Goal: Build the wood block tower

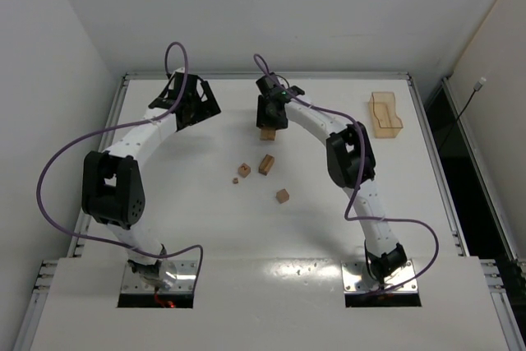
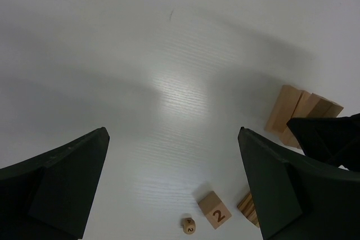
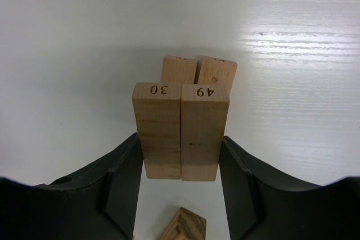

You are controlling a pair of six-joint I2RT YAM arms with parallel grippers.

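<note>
Where the right gripper [image 3: 180, 155] reaches over the far middle of the table [image 1: 189, 219], its fingers [image 3: 125, 181] are closed to a middling gap on two upright wooden bars [image 3: 181, 130]. These are stamped 30 and 49 and pressed side by side, with one pad against each outer face. Two more bars [image 3: 198, 71] show directly beyond the held pair and touch it; together the four make up the tower [image 1: 267, 133] (whether the held pair sits on the other two or only stands against them cannot be told from these views). The left gripper [image 2: 173, 136] hovers over bare table at the far left, its fingers spread wide with nothing between them. The remaining wood blocks [image 1: 265, 163] lie loose, nearer the arm bases than the tower: a short bar, a cube stamped 2 [image 2: 214, 211], a very small piece [image 2: 188, 225] just beside that cube, and another cube [image 1: 283, 196] apart to the near right. A translucent amber tray [image 1: 385, 115] sits at the far right of the table, well apart from every block.
</note>
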